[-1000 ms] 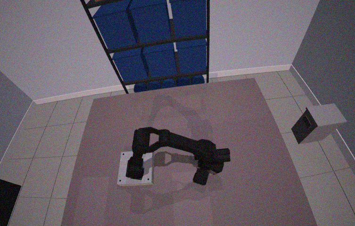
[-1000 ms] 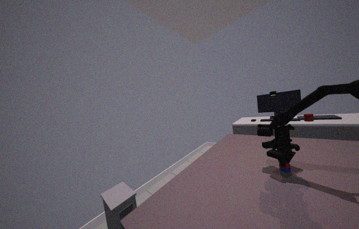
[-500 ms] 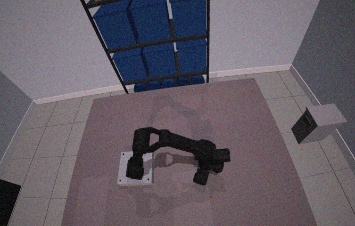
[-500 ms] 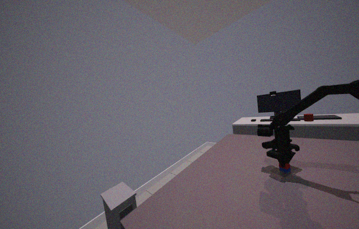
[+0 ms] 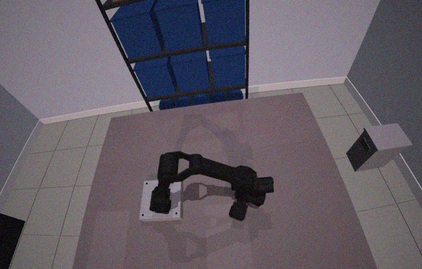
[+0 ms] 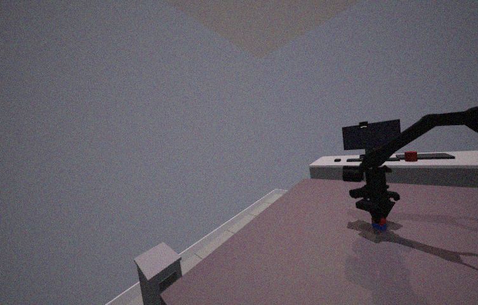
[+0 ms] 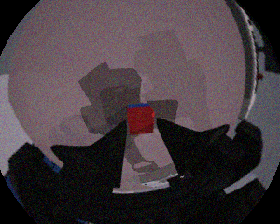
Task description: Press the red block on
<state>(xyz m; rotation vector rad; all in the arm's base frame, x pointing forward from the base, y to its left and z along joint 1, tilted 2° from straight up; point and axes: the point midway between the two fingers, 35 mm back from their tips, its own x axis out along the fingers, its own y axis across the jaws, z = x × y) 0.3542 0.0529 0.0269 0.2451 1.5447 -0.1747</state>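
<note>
Two matte, boxy blocks (image 6: 379, 224) (image 7: 140, 119)

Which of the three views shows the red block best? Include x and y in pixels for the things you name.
The wrist view: the red block (image 5: 245, 203) (image 6: 379, 220) (image 7: 140, 120) appears largest there, between the pincer's fingers, a blue strip behind it. The exterior view shows it small, atop the blue block (image 6: 379, 227) (image 7: 138, 105); the top view, only a red sliver beside the arm's dark parts.

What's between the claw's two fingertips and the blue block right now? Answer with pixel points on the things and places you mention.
The red block (image 7: 140, 120) lies there, on top of the blue block (image 6: 379, 227) (image 7: 138, 105) and below the claw (image 6: 379, 218) (image 7: 142, 122), as the exterior view shows.
</note>
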